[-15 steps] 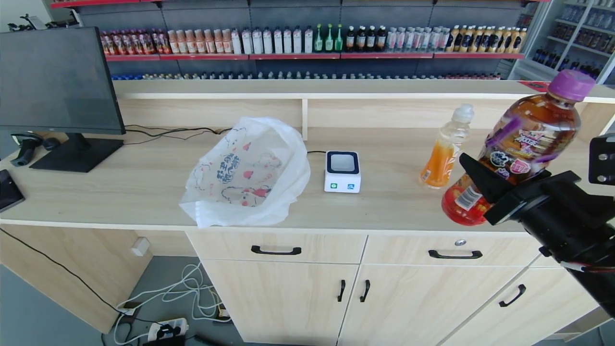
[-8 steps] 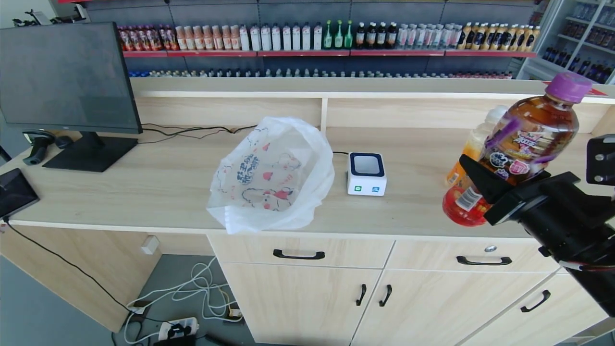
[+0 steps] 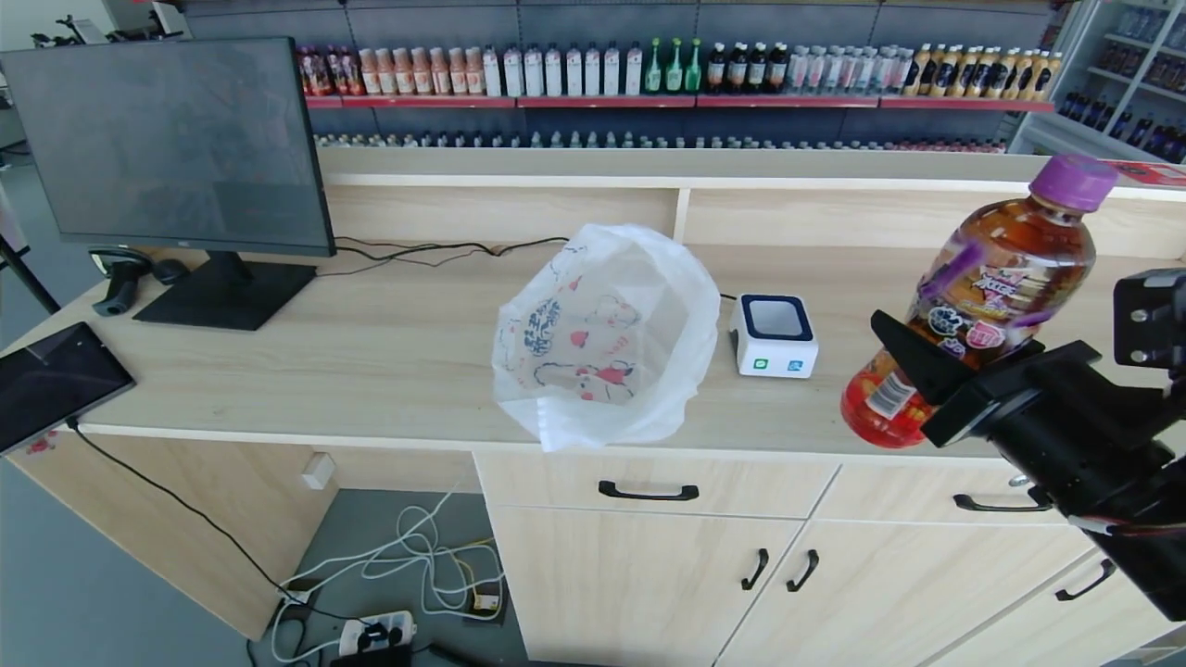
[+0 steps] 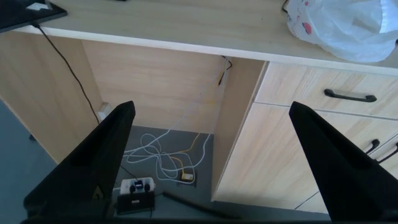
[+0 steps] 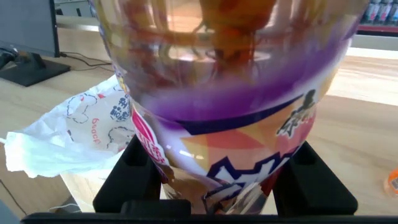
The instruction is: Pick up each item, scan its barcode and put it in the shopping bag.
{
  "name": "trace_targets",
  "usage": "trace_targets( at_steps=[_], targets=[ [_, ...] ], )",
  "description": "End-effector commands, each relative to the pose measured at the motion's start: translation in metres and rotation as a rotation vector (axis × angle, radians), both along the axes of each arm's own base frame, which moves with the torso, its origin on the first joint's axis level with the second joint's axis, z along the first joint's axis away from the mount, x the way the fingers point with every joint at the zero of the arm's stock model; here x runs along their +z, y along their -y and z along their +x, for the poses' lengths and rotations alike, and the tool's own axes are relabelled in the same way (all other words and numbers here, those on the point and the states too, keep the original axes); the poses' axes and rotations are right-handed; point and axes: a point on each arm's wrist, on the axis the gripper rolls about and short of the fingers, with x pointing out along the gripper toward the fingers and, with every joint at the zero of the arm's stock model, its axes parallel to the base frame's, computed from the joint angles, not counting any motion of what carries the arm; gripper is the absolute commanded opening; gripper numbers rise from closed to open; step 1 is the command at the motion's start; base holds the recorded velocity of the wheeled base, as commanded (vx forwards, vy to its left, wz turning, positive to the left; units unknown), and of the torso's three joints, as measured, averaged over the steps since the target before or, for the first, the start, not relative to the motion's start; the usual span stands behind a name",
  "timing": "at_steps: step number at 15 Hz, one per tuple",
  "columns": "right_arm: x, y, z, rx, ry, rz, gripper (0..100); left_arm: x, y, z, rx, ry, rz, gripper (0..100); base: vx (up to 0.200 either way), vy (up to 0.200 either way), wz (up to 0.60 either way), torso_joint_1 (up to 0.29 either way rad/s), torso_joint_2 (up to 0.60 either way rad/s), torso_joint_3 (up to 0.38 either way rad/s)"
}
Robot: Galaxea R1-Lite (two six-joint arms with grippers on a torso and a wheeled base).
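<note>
A: Quick run L to R. What can bite us?
B: L gripper (image 4: 210, 106) hangs low by the cabinet front (image 4: 298, 155), fingers (image 4: 99, 162) wide apart, nothing btwn them. So nobody's holding the shopping bag (image 3: 602, 343). It's limp, slumped mid-counter (image 3: 371, 371) w/ its lower corner over the front edge. Drop anything heavy in one-handed & the mouth may fold shut, or the whole bag gets shoved off.
A: Scanner?
B: The scanner (image 3: 774, 333) is just at the bag's 3 o'clock, window (image 3: 776, 318) facing up. The bottle (image 3: 996, 269) is in the air at the scanner's 3 o'clock, tilted, purple cap (image 3: 1073, 181) toward 1, base toward 7. R gripper (image 3: 973, 357) is clamped on its lower body.
A: Risk there?
B: Barcode patch (image 3: 888, 396) looks to face sideways, not down. Swing past w/o rolling it & prob no read. Come in too low & the base clips the scanner, knocks it into the bag. Also it's smooth, heavy, held off-vertical: a fast swing could let it slide in the grip.
</note>
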Motion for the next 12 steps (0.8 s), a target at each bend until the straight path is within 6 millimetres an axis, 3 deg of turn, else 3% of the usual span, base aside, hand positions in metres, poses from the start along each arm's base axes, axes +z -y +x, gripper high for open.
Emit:
trace_targets(
  at_steps=[1,5,8,12],
  targets=[
    [-0.001,-0.003,0.001,0.007,-0.003,-0.001,0,0.000,0.000,0.000,0.001,0.001,0.000,100,0.000,0.000,0.60,0.002,0.00,0.002],
    [0.002,-0.004,0.003,0.007,0.010,0.004,0,0.000,0.000,0.000,0.001,0.001,0.000,100,0.000,0.000,0.60,0.004,0.00,0.002],
    [0.018,-0.008,0.015,0.006,0.075,0.027,0,0.000,0.000,0.000,0.001,0.001,0.000,100,0.000,0.000,0.00,0.000,0.00,0.000],
    [0.020,-0.020,0.027,0.032,0.083,0.032,0,0.000,0.000,0.000,0.001,0.001,0.000,100,0.000,0.000,0.00,0.000,0.00,0.000]
  ],
)
